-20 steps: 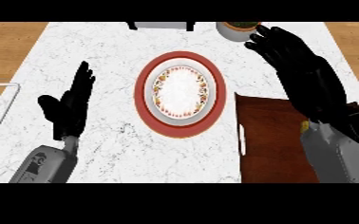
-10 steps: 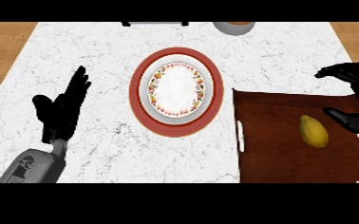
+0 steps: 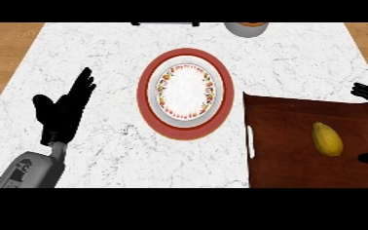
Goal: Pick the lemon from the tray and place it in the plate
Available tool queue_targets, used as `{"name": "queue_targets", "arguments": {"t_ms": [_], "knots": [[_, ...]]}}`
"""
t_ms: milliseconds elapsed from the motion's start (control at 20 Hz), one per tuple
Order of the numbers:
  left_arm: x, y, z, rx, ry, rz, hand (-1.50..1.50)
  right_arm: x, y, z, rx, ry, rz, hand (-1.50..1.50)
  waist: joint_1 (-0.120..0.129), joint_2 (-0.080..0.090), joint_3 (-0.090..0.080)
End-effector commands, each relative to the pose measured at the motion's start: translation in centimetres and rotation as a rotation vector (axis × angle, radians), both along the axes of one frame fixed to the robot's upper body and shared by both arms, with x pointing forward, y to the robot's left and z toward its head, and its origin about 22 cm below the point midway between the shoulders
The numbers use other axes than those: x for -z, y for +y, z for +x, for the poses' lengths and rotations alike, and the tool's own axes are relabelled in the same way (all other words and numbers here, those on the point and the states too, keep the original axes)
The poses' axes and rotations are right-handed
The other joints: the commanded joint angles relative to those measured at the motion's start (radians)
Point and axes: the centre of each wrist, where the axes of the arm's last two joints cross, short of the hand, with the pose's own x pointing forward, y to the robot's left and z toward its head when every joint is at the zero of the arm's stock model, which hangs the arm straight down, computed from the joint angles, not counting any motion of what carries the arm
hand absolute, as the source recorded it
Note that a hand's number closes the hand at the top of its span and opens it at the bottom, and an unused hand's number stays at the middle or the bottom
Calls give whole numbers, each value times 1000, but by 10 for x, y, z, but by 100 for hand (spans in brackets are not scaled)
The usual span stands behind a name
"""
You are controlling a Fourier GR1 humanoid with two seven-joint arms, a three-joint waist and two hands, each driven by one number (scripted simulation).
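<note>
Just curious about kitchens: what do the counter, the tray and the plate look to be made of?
Counter: probably polished marble, white with grey veins. Tray: likely dark stained wood, reddish-brown with faint grain. Plate: seemingly glazed ceramic, white with a painted floral rim, on a red underplate.

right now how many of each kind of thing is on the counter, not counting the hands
lemon: 1
tray: 1
plate: 1
bowl at the far edge: 1
grey thing with black legs at the far edge: 1
total: 5
</note>
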Motion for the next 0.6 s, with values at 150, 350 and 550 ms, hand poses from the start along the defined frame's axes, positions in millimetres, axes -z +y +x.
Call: {"name": "queue_targets", "arguments": {"t_ms": [150,350,550], "knots": [[-1,4,1,6,16,8,0,3,-36,-4,-153,-23,-127,-150,9,-6,-4],[-1,-7,9,13,9,10,0,17,-21,11,-209,0,-230,-150,7,-6,-5],[-1,17,7,-2,13,15,0,20,-25,11,-250,63,-343,-150,6,-7,-6]]}}
